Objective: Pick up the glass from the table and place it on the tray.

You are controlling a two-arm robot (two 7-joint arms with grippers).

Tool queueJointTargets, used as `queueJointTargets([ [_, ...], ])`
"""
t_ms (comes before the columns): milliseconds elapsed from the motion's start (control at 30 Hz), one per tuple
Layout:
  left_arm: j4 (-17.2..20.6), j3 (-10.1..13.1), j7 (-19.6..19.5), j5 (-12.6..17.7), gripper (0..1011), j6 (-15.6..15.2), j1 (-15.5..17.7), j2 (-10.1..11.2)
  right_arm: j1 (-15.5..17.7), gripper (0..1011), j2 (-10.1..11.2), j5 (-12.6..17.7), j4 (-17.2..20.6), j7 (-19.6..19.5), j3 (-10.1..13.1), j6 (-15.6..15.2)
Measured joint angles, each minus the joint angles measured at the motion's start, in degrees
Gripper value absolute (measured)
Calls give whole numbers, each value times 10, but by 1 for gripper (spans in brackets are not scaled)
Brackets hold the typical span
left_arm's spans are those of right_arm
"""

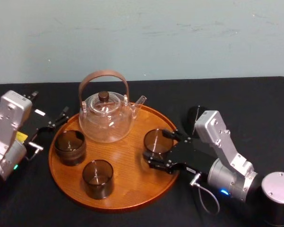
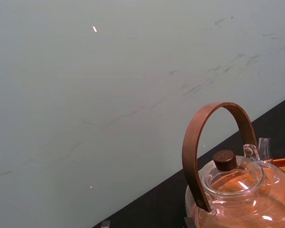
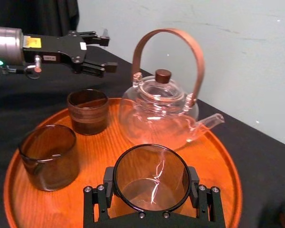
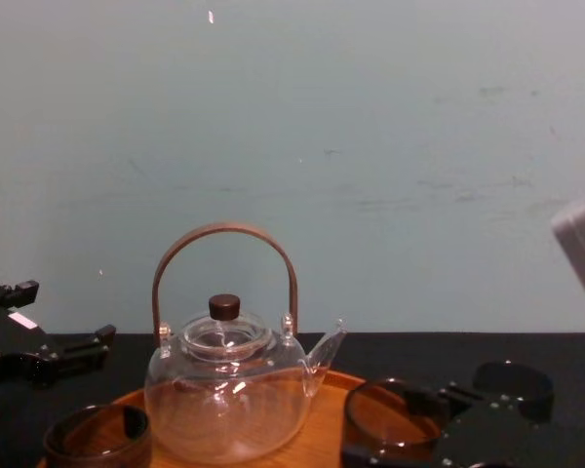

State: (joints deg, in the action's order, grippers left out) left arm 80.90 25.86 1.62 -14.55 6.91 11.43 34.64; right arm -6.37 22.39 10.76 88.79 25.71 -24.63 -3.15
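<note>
right gripper [image 1: 158,149]: clamped on the glass [image 1: 157,141], 1 finger on each side of it, at the tray's right edge.
glass: upright, mouth up, inside the tray [image 1: 128,163] rim on the right side. Can't tell if its base touches the wood.
grip rationale: my read is that the side pinch keeps it level and leaves the base free to seat.
tray: sits on the black table [image 1: 255,104]. It also carries the glass teapot [image 1: 105,118] at the tray's back and 2 other glasses [image 1: 70,146] on its left and front.
spot: apart from the spout and both other glasses, so release looks low-risk.
left gripper [image 1: 60,119]: just off the tray's left edge, fingers spread, empty, idle.
step: likely near done. Seat, let go, back out rightward.
</note>
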Motion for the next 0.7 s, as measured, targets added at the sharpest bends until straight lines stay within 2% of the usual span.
queueJointTargets([
  [700,0,0,0,0,1001,0,0,0,-12,915,-10,3,-25,12,-39,8],
])
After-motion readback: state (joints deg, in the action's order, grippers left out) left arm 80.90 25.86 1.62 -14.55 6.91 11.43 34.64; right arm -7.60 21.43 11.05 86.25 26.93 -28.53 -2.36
